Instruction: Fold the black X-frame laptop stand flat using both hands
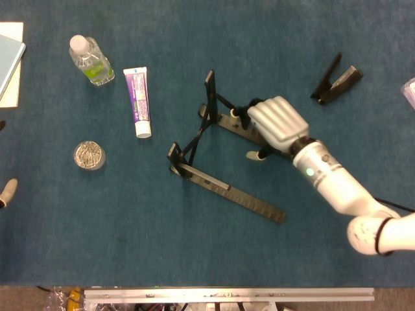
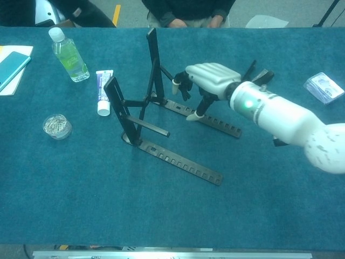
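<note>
Your right robot hand (image 2: 207, 81) hovers with fingers spread, holding nothing, over the far rail of the black X-frame metal laptop stand (image 1: 214, 152), standing unfolded mid-worktop. It is placed there, I judge, to grasp the stand's far upright. Your left robot hand (image 1: 6, 191) barely shows at the left edge; I cannot tell its state.

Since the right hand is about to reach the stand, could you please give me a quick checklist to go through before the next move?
1. Right hand over the far rail of the stand: ok, it hovers above the notched rail.
2. Right hand holds nothing: ok in the chest view, fingers apart and pointing down.
3. Contact with the rail: cannot tell, the thumb tip is close to it.
4. Left hand ready: not ok, only a fingertip shows at the head view's left edge, far from the stand.
5. Stand still unfolded: ok, both uprights stand up.
6. Toothpaste and clip apart from the stand: ok.
</note>
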`<action>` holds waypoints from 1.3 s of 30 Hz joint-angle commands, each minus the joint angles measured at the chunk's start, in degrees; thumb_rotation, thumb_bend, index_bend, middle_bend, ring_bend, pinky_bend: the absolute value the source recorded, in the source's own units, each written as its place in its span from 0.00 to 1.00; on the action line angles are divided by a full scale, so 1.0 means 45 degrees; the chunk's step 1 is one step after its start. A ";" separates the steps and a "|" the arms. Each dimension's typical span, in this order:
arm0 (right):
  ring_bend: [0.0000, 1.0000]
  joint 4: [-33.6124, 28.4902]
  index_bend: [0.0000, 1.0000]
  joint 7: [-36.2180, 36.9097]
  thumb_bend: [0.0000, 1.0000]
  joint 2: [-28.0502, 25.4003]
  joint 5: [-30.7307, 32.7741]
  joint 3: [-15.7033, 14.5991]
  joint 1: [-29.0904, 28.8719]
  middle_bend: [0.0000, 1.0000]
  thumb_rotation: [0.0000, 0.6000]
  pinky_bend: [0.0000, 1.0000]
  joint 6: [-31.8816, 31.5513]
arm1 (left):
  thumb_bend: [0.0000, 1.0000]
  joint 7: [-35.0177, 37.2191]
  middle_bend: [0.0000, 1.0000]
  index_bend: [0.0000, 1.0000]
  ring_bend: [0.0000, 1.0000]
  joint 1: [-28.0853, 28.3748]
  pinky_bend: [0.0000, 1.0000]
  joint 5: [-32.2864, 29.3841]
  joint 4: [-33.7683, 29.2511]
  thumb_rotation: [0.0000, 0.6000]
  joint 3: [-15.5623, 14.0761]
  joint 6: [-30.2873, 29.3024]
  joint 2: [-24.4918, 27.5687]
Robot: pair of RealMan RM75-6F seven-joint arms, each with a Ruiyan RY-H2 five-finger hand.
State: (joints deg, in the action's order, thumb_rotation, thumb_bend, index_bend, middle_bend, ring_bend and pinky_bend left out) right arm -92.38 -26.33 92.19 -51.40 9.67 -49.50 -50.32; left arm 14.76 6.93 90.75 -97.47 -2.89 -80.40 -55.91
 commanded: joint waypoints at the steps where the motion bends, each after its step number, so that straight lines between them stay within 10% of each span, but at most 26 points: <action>1: 0.34 0.0558 0.38 -0.0193 0.08 0.0470 0.0378 0.0180 -0.0351 0.51 1.00 0.46 0.0146 | 0.34 0.0017 0.03 0.00 0.00 -0.0008 0.00 -0.0009 0.0001 1.00 0.0007 -0.0012 0.0016; 22: 0.34 0.1953 0.38 -0.0464 0.08 0.1320 0.1731 0.0374 -0.1059 0.51 1.00 0.46 0.0217 | 0.34 0.0289 0.03 0.00 0.00 -0.0107 0.00 -0.0036 0.0271 1.00 0.0034 -0.0136 0.0017; 39: 0.34 -0.4973 0.38 0.1923 0.08 -0.2828 -0.0972 0.0425 0.0050 0.51 1.00 0.46 0.0290 | 0.34 0.0111 0.03 0.00 0.00 -0.0166 0.00 0.0076 0.0094 1.00 0.0021 -0.0238 0.0087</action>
State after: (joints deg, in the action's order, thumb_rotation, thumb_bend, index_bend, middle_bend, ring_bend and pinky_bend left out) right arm -111.85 -20.06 81.90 -53.45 10.81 -50.07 -49.54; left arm 15.31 6.19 91.06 -96.99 -2.81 -81.43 -55.55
